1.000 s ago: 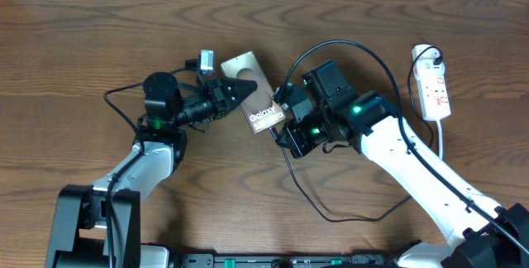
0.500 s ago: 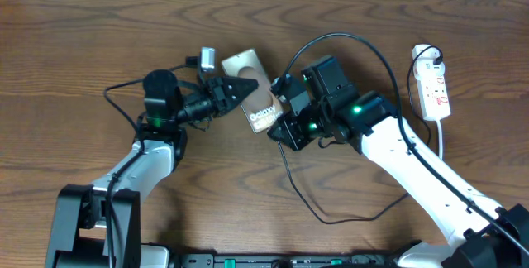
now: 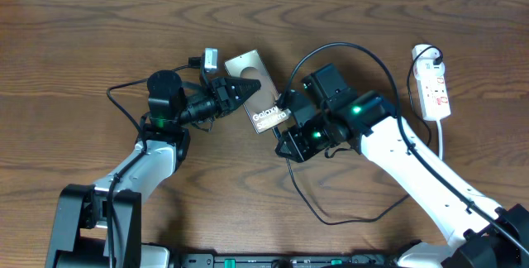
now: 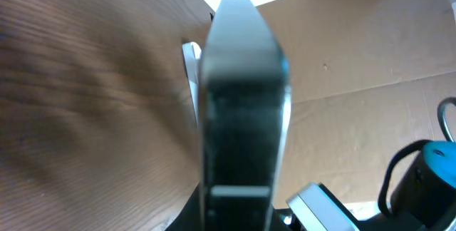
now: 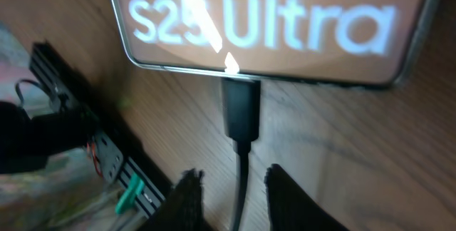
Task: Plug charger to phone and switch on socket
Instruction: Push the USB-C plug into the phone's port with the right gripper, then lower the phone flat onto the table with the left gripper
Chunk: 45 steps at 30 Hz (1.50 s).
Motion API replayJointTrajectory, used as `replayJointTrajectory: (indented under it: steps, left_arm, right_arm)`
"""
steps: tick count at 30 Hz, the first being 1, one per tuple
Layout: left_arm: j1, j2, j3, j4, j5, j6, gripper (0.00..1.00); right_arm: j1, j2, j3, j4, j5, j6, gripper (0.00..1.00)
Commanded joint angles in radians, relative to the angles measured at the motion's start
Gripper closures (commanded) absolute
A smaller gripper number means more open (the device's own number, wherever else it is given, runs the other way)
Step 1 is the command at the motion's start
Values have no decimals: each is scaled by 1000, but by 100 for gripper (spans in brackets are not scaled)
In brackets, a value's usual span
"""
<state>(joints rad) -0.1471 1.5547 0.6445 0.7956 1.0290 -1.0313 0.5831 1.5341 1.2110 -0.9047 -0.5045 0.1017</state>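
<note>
Charger [image 5: 241, 110] meets phone [image 5: 271, 24] bottom edge.

My left gripper holds the phone above the dark wood-grain bench [image 3: 83, 36] near its middle, lettered face up. The thin black charger [image 3: 331, 219] loops over the wood to its right. The white socket [image 3: 434, 86] and its white cord [image 3: 440, 140] lie near the right edge.
</note>
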Motion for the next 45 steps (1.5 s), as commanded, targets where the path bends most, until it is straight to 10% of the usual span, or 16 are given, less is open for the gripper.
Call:
replayJointTrajectory:
  steps: [1, 7, 34, 45]
  left_arm:
    - [-2, -6, 1, 14, 7, 10, 92]
    - [-2, -6, 1, 14, 54, 9, 93]
    - [-54, -6, 1, 14, 168, 11, 93]
    - [-54, -6, 1, -182, 11, 97, 93]
  right_arm:
    - [30, -6, 19, 31, 15, -1, 77]
    - [36, -6, 19, 75, 109, 35, 99]
    - [58, -6, 19, 362, 109, 112, 99]
    - [47, -49, 19, 128, 110, 111, 62]
